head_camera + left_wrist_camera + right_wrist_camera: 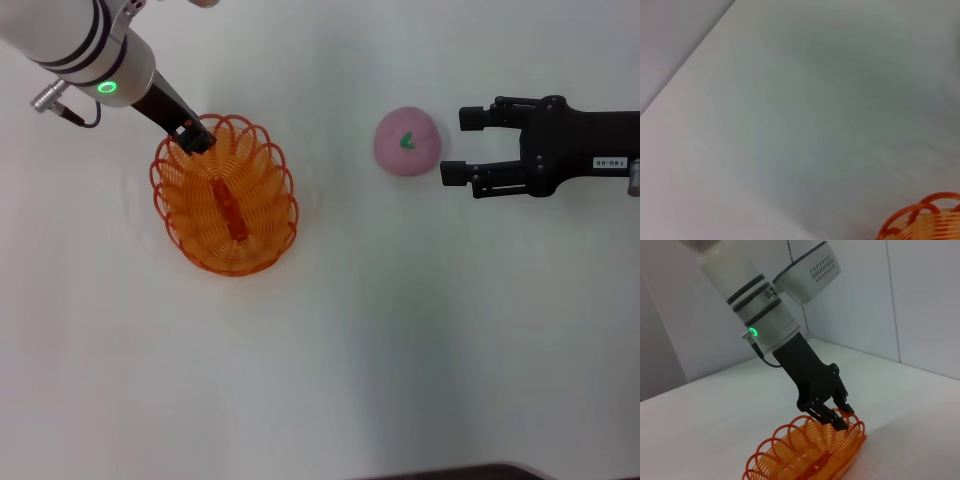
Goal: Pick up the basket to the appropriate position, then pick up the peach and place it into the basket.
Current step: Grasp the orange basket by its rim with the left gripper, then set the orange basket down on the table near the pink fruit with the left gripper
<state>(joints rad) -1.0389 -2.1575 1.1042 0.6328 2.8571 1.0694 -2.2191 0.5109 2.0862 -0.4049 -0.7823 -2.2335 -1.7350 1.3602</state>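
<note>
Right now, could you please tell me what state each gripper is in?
Left gripper: still open, closing around the rim of the basket.
Right gripper: open, holding nothing, just beside the peach.

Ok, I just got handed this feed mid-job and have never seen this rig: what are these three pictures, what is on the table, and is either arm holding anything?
You are looking at a robot with two arms, each ending in a pincer. The head view looks down from the robot's head onto a white table. The other two pictures come from cameras on the wrists.

On the table sit an orange wire basket and, apart from it to the robot's right, a pink peach.

The left pincer is still closing around the basket's looped rim at its far end; the right wrist view shows this from the side. The left wrist view shows only bare table and a bit of basket rim.

The right pincer is open, just beside the peach, not touching it. The peach is not in the basket.
</note>
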